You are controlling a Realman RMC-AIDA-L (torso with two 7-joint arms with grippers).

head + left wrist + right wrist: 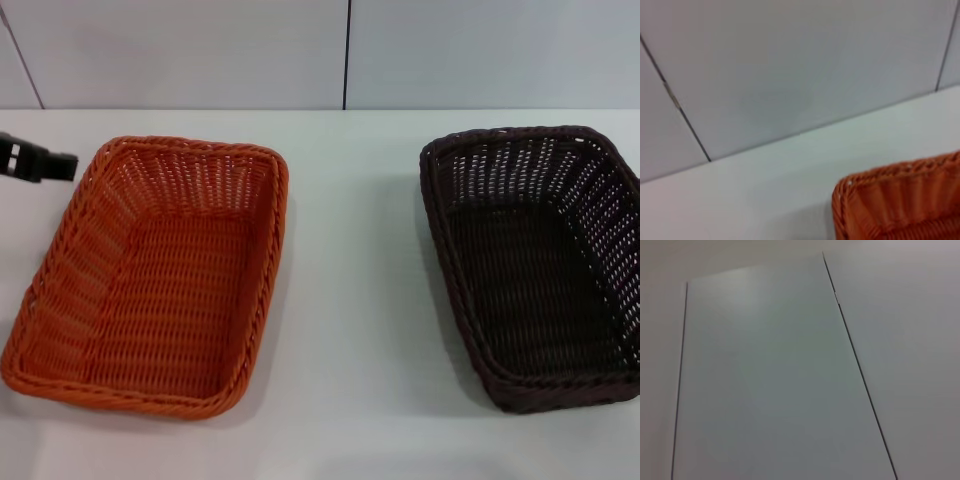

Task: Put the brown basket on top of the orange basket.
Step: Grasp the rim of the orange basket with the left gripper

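The orange basket (160,275) lies empty on the left side of the white table. The brown basket (535,260) lies empty on the right side, a wide gap of table between the two. My left gripper (35,162) shows as a black part at the far left edge, just beyond the orange basket's far left corner and apart from it. In the left wrist view one corner of the orange basket (900,200) shows against the table. My right gripper is out of view; its wrist view holds only wall panels.
The white table (350,300) runs back to a pale panelled wall (345,50) with dark vertical seams. The brown basket reaches the right edge of the head view.
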